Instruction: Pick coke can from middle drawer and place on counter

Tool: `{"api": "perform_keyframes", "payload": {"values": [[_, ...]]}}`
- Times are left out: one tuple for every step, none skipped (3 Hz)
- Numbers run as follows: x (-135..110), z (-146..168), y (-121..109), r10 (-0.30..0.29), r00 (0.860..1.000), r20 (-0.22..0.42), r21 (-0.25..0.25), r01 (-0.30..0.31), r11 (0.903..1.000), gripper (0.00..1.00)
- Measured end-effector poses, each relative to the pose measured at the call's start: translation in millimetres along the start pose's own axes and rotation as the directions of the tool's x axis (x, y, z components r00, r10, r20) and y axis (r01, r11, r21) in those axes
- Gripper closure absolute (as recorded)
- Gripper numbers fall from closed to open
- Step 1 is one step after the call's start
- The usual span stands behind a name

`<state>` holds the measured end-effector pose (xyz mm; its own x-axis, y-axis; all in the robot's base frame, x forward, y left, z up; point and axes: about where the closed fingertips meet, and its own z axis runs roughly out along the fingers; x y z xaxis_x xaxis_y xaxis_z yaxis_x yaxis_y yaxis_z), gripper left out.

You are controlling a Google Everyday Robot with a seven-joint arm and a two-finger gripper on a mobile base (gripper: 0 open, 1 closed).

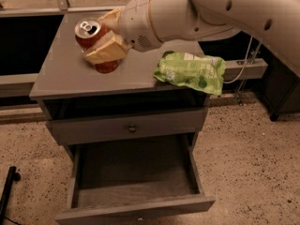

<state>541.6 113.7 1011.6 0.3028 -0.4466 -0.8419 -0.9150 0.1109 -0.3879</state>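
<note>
The coke can (90,32) is red with a silver top and pull tab. It is tilted, over the left part of the counter (61,76). My gripper (104,43) is shut on the can, with a tan finger (107,49) across its side. I cannot tell if the can's base touches the counter surface. The middle drawer (136,198) is pulled open below the cabinet front and holds nothing. My white arm reaches in from the upper right.
A green chip bag (190,71) lies on the counter's right front corner, partly over the edge. A closed drawer front with a small round knob (131,128) sits above the open drawer. A dark object (7,191) is on the speckled floor at lower left.
</note>
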Motion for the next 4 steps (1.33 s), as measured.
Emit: {"api": "perform_keyframes", "payload": {"values": [[17, -39, -32, 0.115, 0.993, -0.001, 0.118, -0.114, 0.9864, 1.0], [50, -69, -52, 0.231, 0.972, 0.051, 0.17, -0.237, 0.9567, 1.0], [98, -79, -75, 0.334, 0.937, 0.097, 0.157, -0.346, 0.925, 1.0], [123, -62, -86, 0.41, 0.911, 0.055, 0.1, -0.413, 0.905, 1.0]]}}
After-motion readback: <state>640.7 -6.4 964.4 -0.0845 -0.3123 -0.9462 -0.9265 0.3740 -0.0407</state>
